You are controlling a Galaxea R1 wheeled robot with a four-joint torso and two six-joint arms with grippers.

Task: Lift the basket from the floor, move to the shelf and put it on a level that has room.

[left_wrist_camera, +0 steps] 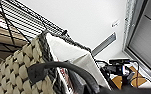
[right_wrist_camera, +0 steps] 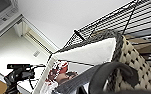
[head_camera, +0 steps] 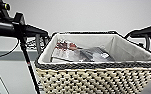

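The basket (head_camera: 91, 80), cream and dark checkered weave with a dark braided rim and white lining, is raised close in front of the head camera. Printed papers (head_camera: 66, 50) and a dark packet (head_camera: 96, 53) lie inside. My left gripper (head_camera: 44, 37) is at its left end and my right gripper (head_camera: 141, 40) at its right end. Each is shut on a dark loop handle (left_wrist_camera: 66, 65) (right_wrist_camera: 108, 68), which arches toward the wrist camera. The shelf's black wire grid (left_wrist_camera: 21, 22) (right_wrist_camera: 121, 20) lies right behind the basket's far rim. Whether the basket rests on a level is hidden.
A white wall (head_camera: 91, 15) rises behind the basket. A thin dark cable (head_camera: 28, 65) hangs from my left arm. Brown boards (left_wrist_camera: 6, 32) show through the wire grid. White ceiling (right_wrist_camera: 66, 15) spreads above.
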